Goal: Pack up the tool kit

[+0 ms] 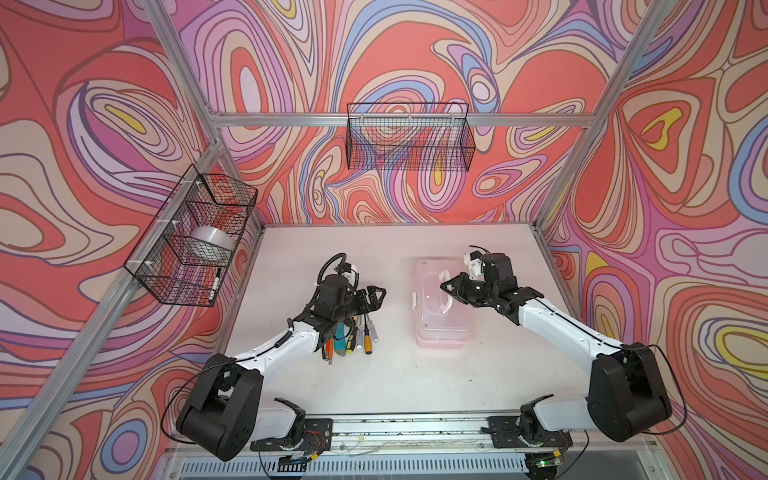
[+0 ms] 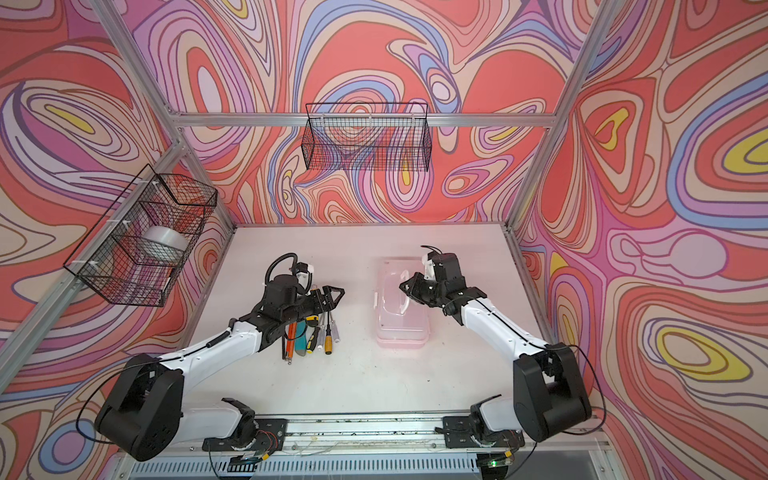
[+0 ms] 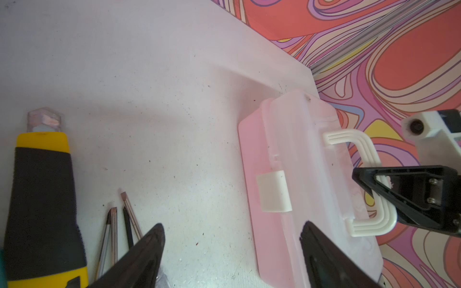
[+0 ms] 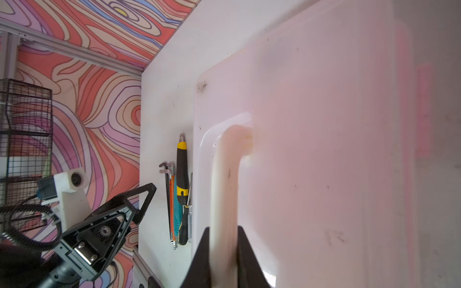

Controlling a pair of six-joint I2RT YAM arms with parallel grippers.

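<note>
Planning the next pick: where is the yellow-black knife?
In both top views the yellow-black knife lies left of centre, partly under the left arm, between the teal knife and the screwdrivers.

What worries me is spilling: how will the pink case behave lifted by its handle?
Probably light: the pink case looks empty through its lid. Likely rigid plastic. Its white latch looks shut, so the lid should hold.

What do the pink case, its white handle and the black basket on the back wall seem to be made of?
Pink rectangular case: likely moulded plastic, translucent and slightly glossy; the inside shows through its lid. White ribbed handle: opaque plastic, matt, with moulded ridges. Black wire-mesh basket: probably coated metal wire, thin straight strands in a grid; the coating cannot be confirmed.
</note>
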